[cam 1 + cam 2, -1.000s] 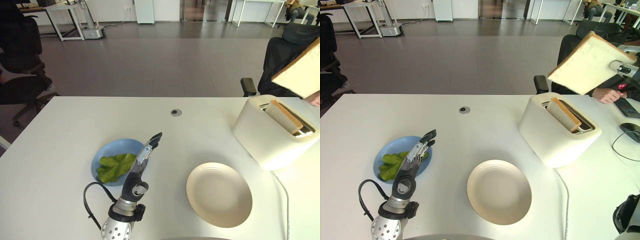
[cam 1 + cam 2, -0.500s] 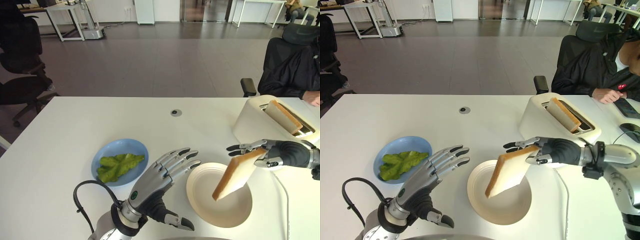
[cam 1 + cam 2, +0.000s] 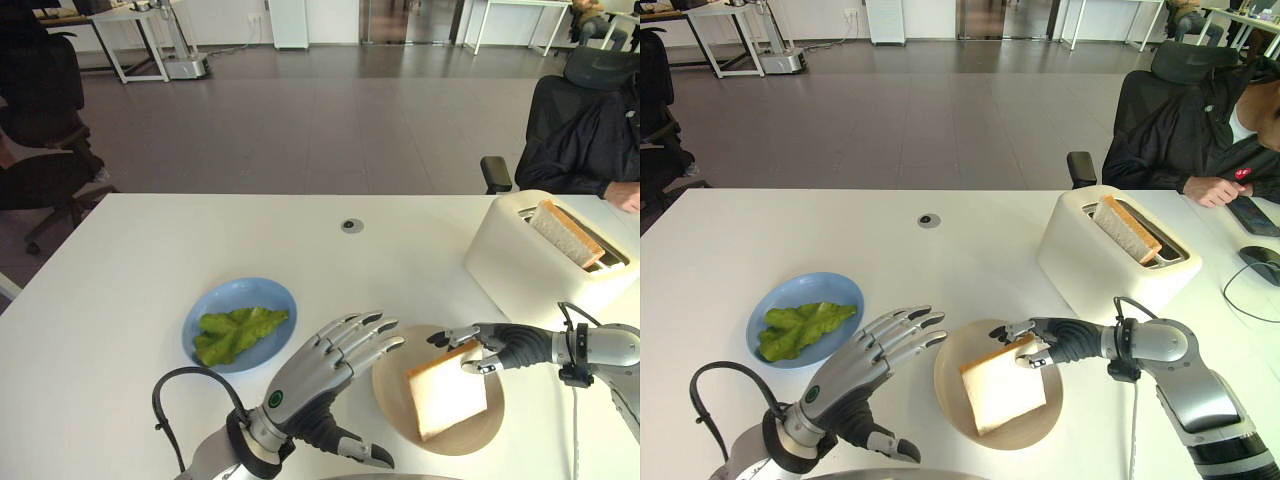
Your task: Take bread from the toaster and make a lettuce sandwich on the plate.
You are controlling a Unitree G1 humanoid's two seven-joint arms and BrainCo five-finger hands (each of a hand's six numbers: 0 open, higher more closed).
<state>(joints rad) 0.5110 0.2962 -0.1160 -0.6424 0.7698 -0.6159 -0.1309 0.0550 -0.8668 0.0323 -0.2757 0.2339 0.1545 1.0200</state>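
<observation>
Bread slice [image 3: 447, 393], left eye view: on the cream plate [image 3: 391, 392] at the near right of the table, near edge down. The far edge sits at the robot's fingers, and I cannot tell whether that edge rests flat.
Right hand [image 3: 497, 345], left eye view: comes in from the right, low over the plate's far rim, fingers pinched on the slice's far corner.
Left hand [image 3: 330, 362], left eye view: hovers just left of the plate, fingers spread and straight, holding nothing.
Lettuce [image 3: 235, 332], left eye view: in the blue dish [image 3: 205, 303], left of the plate and apart from it, untouched.
Toaster [image 3: 530, 275], left eye view: far right on the table, with a second slice [image 3: 566, 232] standing up out of its slot.
Bread slice, right eye view: lies across the middle of the plate, with the right hand's grip at its upper right corner.
Left hand, right eye view: sits between dish and plate, nearer the plate, palm down, empty.
Toaster, right eye view: beyond the plate to the right, second slice leaning in the slot.
Step in hand: setting the first slice on the plate, judged nearly done.
Next move: let go of the slice and lift clear without dragging it. Then the left hand, already close, likely fetches the lettuce, and the second slice comes last.
</observation>
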